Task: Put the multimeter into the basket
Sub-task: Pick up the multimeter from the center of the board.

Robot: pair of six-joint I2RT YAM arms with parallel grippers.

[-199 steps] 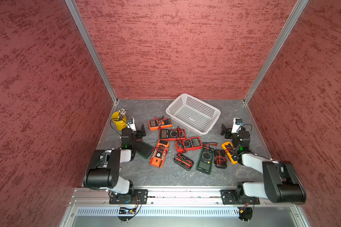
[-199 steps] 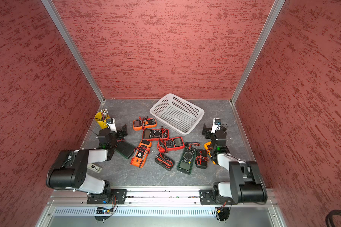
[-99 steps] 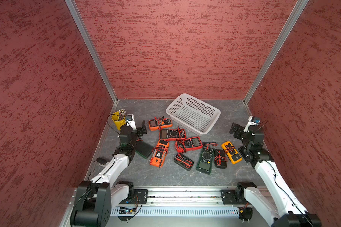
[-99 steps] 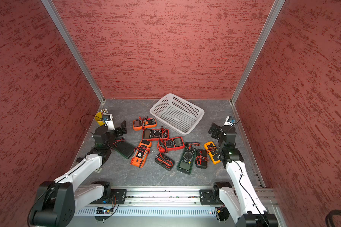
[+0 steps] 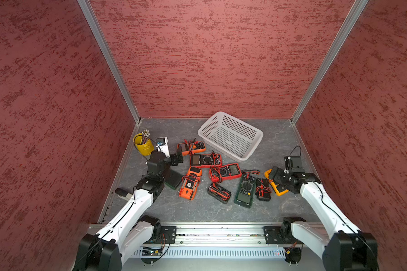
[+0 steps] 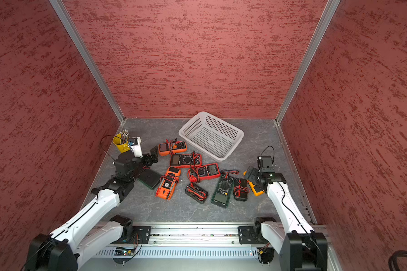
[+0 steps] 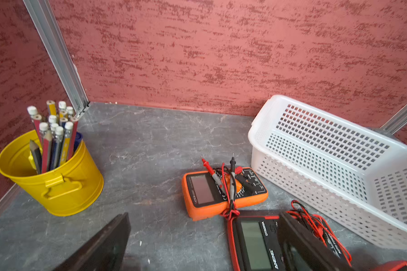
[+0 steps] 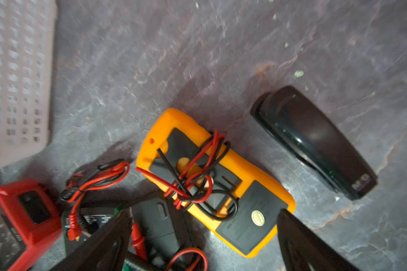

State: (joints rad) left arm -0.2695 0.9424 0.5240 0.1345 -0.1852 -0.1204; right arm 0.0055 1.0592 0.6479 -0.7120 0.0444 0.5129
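1. Unfolding from the tucked poses of a second ago, the robot now reaches out over the bench (image 5: pixel 197 212).
2. The right end effector (image 8: pixel 203 213), jaws wide and empty, stood clear half a second ago. It now hovers over the yellow meter (image 8: pixel 212 178).
3. That meter lies face down, leads (image 8: pixel 197 164) wrapped round it, right of centre in both top views.
4. The left end effector (image 7: pixel 205 215), also wide and empty, faces the orange meter (image 7: pixel 223 192), mid-frame in both top views, left of the basket (image 5: pixel 230 137).
5. The basket, upper centre, is empty, so nothing is delivered yet.
6. The approach is still under way; lowering and gripping the yellow meter likely come next.
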